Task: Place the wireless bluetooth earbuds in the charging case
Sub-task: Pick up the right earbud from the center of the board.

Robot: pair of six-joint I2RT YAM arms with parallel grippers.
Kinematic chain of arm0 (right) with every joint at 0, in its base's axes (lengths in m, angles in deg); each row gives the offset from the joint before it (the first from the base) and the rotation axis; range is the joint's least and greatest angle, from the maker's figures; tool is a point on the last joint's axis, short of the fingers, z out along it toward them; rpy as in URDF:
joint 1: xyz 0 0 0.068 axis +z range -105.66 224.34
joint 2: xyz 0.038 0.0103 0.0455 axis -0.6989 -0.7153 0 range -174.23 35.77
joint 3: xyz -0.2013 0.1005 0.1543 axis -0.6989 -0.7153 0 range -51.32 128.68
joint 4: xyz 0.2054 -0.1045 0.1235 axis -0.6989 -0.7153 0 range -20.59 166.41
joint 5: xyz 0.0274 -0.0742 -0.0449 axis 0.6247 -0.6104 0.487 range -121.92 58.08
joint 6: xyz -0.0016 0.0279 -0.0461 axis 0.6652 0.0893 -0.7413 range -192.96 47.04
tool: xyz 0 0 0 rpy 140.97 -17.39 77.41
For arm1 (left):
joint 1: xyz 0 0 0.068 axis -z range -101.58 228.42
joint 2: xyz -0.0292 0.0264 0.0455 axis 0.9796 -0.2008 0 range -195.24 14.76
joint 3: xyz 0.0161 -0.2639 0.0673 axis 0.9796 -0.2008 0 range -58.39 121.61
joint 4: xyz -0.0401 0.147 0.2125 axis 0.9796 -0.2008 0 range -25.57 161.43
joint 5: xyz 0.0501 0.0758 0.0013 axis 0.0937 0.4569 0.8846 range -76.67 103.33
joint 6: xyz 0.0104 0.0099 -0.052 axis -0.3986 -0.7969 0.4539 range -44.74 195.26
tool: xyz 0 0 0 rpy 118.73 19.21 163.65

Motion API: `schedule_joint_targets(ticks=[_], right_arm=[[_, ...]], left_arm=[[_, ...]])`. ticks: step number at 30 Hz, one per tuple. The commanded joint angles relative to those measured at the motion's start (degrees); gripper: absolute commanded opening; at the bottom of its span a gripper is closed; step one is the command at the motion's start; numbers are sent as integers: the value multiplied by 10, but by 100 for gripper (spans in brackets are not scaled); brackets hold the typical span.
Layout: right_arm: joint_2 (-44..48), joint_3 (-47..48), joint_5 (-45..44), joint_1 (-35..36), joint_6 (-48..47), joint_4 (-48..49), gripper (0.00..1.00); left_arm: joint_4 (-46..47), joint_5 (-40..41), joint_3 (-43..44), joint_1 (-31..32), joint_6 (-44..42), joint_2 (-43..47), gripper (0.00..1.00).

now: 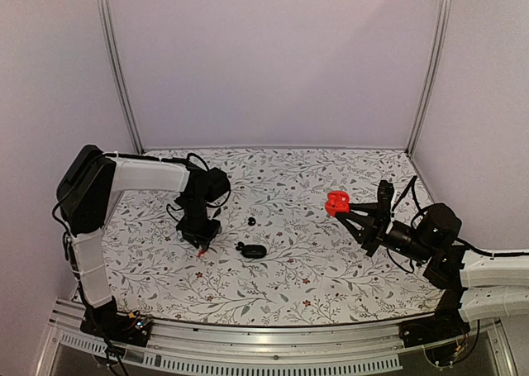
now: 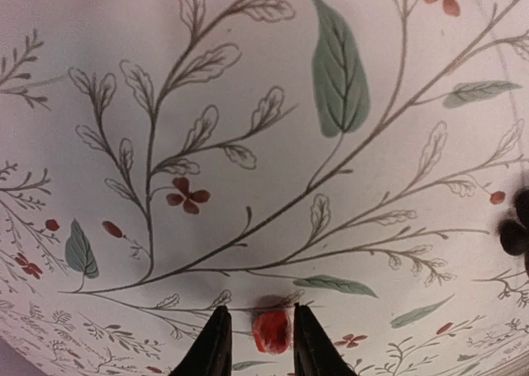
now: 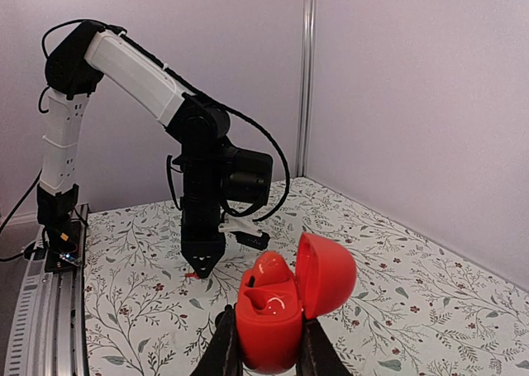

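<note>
Pickup step: my left tool (image 2: 260, 311) straddled the red earbud (image 2: 271, 331), grip unclear. My right tool (image 3: 269, 336) clenched the open red charging case (image 3: 325, 273). Next I'd need to lift the earbud and seat it.

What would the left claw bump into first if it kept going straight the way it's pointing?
The left gripper points straight down at the flowered tablecloth, so it would meet the cloth first, and very soon, it seems. A small red piece lies between its fingertips; whether it is gripped is unclear.

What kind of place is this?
Probably a robot lab cell: a left arm and right arm bolted to a rail, plain walls with metal posts, and a floral cloth as work surface.
</note>
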Motion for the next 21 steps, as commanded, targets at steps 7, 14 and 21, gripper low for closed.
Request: schedule_joint_targets(ticks=[7,14,21], right_arm=[[-2,-8,3,-4,4,17,0],[-3,-7,4,-4,3,18,0],[-9,-5,8,-3,4,22,0]], left_arm=[[-39,12,26,1,-23,-23,28],[-48,11,21,7,-32,-27,27],[-55,-4,19,25,-44,-30,27]])
